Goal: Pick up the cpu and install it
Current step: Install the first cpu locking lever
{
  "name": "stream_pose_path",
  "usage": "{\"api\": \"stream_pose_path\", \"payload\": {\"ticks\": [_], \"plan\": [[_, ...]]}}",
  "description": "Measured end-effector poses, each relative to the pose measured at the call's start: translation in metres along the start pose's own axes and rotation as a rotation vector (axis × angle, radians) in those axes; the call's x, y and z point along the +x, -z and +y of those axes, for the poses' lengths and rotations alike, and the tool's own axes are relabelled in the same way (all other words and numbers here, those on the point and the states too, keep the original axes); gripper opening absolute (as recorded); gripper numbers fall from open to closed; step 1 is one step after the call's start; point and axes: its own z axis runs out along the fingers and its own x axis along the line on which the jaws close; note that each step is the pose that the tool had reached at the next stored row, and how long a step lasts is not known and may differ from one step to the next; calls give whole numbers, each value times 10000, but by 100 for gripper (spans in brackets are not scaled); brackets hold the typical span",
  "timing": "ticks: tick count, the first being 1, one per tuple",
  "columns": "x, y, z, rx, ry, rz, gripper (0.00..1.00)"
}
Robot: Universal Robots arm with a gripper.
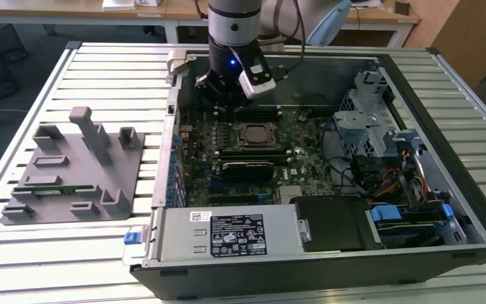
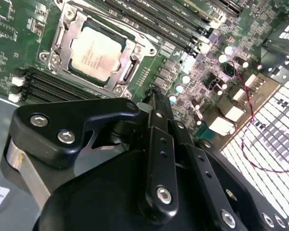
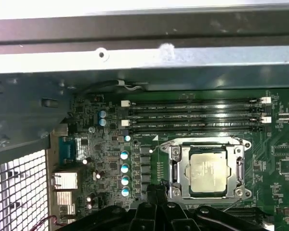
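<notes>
The cpu (image 3: 208,172) already sits in its socket (image 3: 176,168) at the frame's lower right. The pincer (image 2: 154,98) hangs nearby, pressed together on nothing, so little seems left.

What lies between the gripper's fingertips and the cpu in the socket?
In the first wrist view, the socket's metal frame lies between the gripper and the cpu; nothing else intervenes.

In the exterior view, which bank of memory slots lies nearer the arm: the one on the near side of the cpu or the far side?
The far bank, just under the arm; the cpu separates it from the near bank.
</notes>
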Motion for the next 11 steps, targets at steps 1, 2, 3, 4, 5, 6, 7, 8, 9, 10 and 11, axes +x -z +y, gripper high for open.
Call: {"api": "stream_pose_path", "payload": {"ticks": [1,2,3,4,5,6,7,8,9,10,11], "plan": [[7,3,6,-1,0,-2,11],[14,3,14,-2,1,-6,11],[19,4,29,-1,0,-4,11],[22,5,48,0,0,-4,11],[24,4,69,0,1,-5,11],[26,4,89,-1,2,-5,11],[29,4,108,-2,2,-6,11],[36,4,123,-1,2,-5,11],[46,4,134,0,0,-5,11],[55,4,143,0,0,-4,11],[63,4,152,0,1,-4,11]]}}
